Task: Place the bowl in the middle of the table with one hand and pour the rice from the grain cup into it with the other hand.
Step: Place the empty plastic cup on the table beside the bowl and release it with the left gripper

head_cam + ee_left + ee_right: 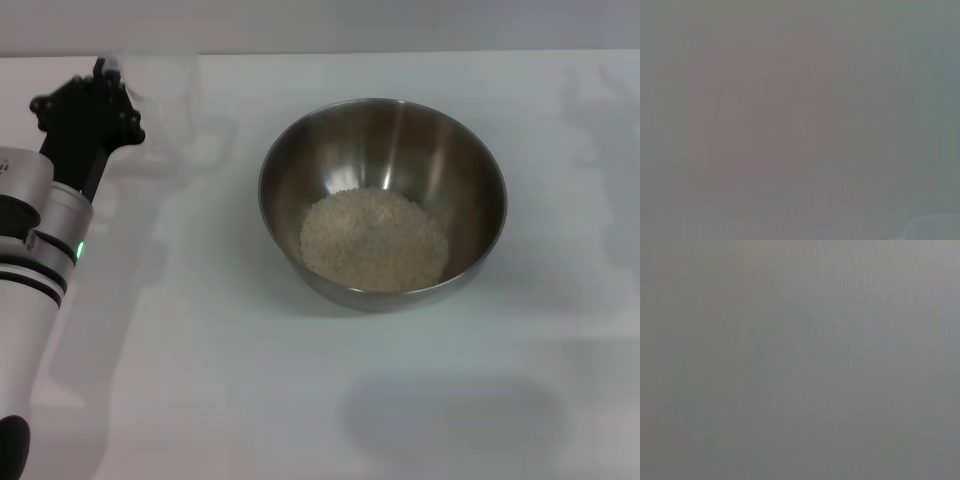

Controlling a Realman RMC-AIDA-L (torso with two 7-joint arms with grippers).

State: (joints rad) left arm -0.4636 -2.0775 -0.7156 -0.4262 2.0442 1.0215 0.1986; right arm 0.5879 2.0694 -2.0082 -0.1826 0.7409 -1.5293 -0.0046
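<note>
Rice (374, 238): loose off-white heap lying in the bottom of the bowl, spread a little toward the near wall.
Left tool (103, 80): black, at the far left of the worktop, at the end of the white arm that comes up from the near left corner; it sits right against the grain cup, but whether it is clenched on the cup or released from it cannot be told.
Grain cup (165, 95): clear plastic, upright near the far left edge of the worktop, just beside the left tool and well apart from the bowl; it looks empty.
Bowl (400, 135): stainless steel, upright, about midway across the worktop, touched by nothing.
Worktop (200, 380): plain white, with soft shadows.
Right tool: out of sight in every view.
Wrist views: flat grey, nothing recognisable.
</note>
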